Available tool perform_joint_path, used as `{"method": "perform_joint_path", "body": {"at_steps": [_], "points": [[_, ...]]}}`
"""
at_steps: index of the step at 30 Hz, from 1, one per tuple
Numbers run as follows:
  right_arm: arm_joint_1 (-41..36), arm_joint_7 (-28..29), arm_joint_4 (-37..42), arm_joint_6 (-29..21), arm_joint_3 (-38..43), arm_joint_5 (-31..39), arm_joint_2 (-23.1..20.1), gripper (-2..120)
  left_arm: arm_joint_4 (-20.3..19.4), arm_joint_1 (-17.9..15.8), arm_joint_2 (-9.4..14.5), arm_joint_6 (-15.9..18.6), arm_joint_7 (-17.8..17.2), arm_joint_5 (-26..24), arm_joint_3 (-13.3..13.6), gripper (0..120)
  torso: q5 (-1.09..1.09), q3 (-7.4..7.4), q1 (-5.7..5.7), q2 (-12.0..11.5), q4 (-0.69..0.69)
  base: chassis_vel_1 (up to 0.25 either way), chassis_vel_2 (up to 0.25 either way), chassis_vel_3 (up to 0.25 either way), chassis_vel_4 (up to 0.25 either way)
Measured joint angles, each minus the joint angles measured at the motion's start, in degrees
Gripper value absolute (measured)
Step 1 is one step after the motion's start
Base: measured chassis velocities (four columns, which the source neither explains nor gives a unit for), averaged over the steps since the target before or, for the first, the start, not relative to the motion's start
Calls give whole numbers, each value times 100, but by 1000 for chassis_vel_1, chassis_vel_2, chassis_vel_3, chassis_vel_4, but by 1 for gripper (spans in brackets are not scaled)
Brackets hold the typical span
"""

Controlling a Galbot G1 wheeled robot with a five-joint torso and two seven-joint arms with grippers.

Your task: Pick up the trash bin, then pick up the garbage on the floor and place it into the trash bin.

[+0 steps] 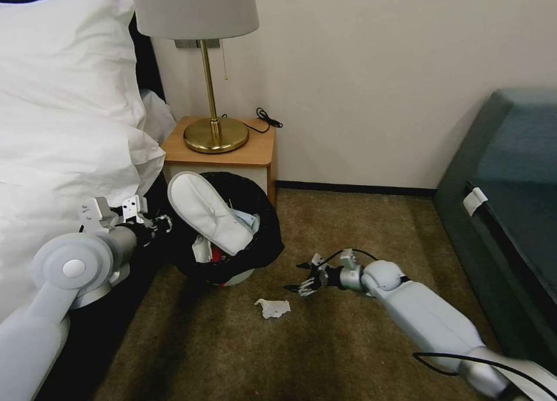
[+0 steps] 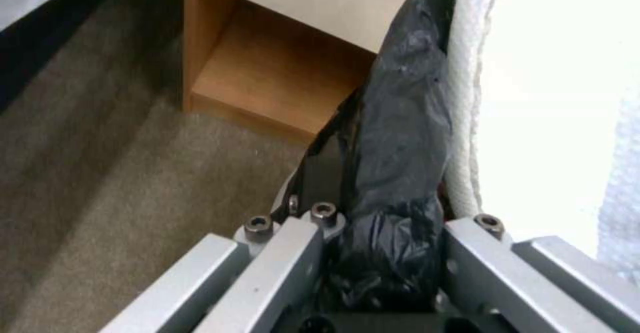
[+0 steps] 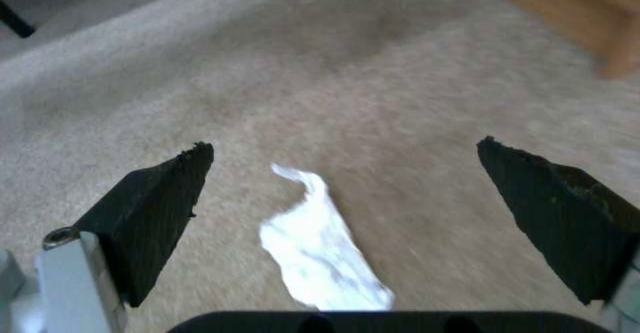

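Note:
The trash bin (image 1: 258, 238), lined with a glossy black bag, hangs tilted just off the carpet in front of the nightstand. A white slipper (image 1: 206, 212) and other litter stick out of it. My left gripper (image 1: 159, 224) is shut on the bin's bagged rim (image 2: 393, 213) at its left side. One crumpled white tissue (image 1: 272, 308) lies on the carpet in front of the bin. My right gripper (image 1: 301, 286) hovers open low over the floor, just right of that tissue (image 3: 320, 243), which lies between the black fingertips (image 3: 167, 193) in the right wrist view.
A wooden nightstand (image 1: 232, 148) with a brass lamp (image 1: 212, 99) stands behind the bin against the wall. The bed (image 1: 58, 145) with white bedding borders the left. A dark green sofa (image 1: 510, 203) borders the right. Brown carpet (image 1: 360, 227) lies between them.

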Motion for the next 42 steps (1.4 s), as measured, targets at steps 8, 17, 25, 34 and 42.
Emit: {"method": "perform_joint_path", "body": {"at_steps": [8,17,25,34,42], "points": [[114,-98,-547,210,-111,-419,474,100,1,-2,43,0,0,-7,-9,2,-1,0,0,0,0,0,0,0,0],[244,-251,-1205,389,-213,-1113,801,100,81,-26,-11,0,55,28,9,2,0,0,0,0,-1,0,0,0,0],[253,-300,-1319,384,-239,-1366,821,100,106,-31,-50,0,96,69,36,2,0,0,0,0,-1,0,0,0,0],[236,-291,-1429,403,-345,-1645,875,100,107,-23,-89,0,107,103,48,2,1,0,0,0,-1,0,0,0,0],[250,-207,-1690,455,-345,-1726,973,100,111,-15,-127,0,131,162,55,2,1,0,0,0,-1,0,0,0,0]]}}
